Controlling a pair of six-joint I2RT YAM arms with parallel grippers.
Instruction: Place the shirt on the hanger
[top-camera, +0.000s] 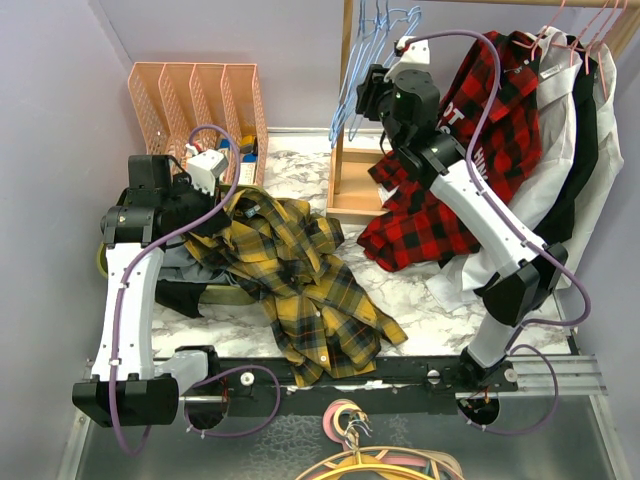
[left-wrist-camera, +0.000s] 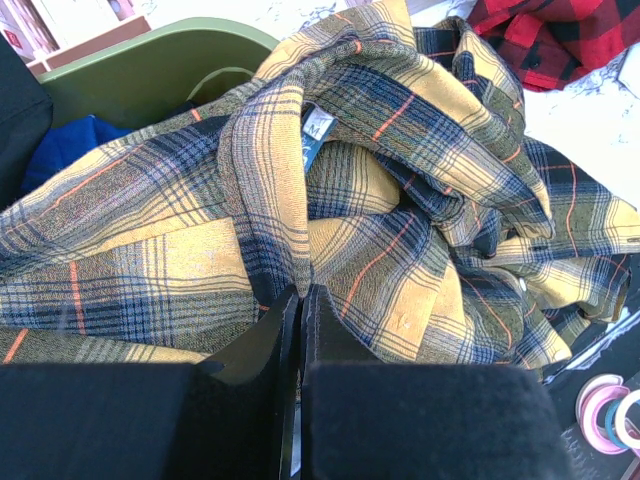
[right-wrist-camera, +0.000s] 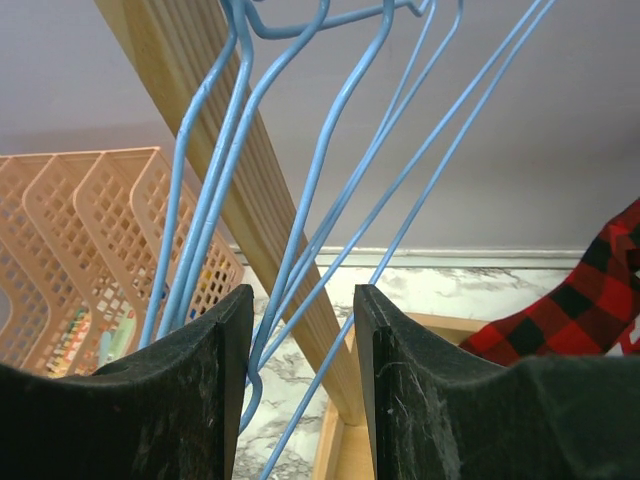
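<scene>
The right claw (right-wrist-camera: 302, 300) stands parted around blue hanger wires (right-wrist-camera: 318, 160).

Plain lavender walls (top-camera: 250, 30) are seen on all sides, evenly lit, with no hard shadows. A white marble-patterned tabletop (top-camera: 430, 310) is bounded at the near edge by a metal rail (top-camera: 560, 375). A light wooden rack (top-camera: 347, 60) is set at the back, with a pink mesh file organizer (top-camera: 190, 100) to its left. A grey surface (top-camera: 250, 440) is visible below the rail.
</scene>
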